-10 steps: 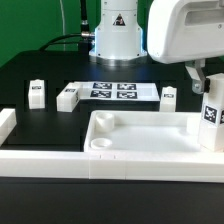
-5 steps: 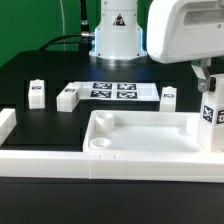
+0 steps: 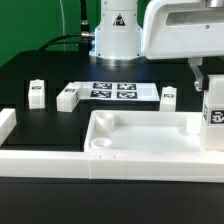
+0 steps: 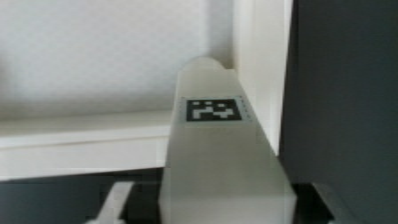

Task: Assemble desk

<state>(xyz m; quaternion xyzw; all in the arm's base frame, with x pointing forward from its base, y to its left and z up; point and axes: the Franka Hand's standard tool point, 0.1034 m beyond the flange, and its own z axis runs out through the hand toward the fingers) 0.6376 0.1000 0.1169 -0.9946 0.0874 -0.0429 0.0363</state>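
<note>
At the front, on the exterior view's left, the wall [image 3: 30, 158] sits just beside the tabletop [image 3: 150, 140], which lies rim up with a round socket [image 3: 100, 146] showing at its near corner. By the tabletop's end on the exterior view's right, the gripper [image 3: 211, 96] is clamped on the top of a leg [image 3: 213, 122]. The wrist view backs this up, with the leg [image 4: 217, 150] wedged between the dark fingers [image 4: 320, 200]. Leg long axis is vertical, and its tag [image 3: 212, 116] faces the exterior camera. Free end points down at the tabletop's end rim. Seen from the wrist it runs straight away from the fingers toward that rim, and the tip is hidden, so I can't tell if it is seated, touching or above a socket. Risks, my read: the grip is high on smooth plastic, so a side load could tilt or slip the leg. If the tip is off the socket it could catch the rim, jam, or shove the tabletop. Letting go before it seats would probably topple it. Farther back, well apart from the gripper, three loose legs: all lying [image 3: 68, 97] flat. Marker board [image 3: 113, 91] lies flat between them. Arm base [image 3: 117, 35] is farthest.
</note>
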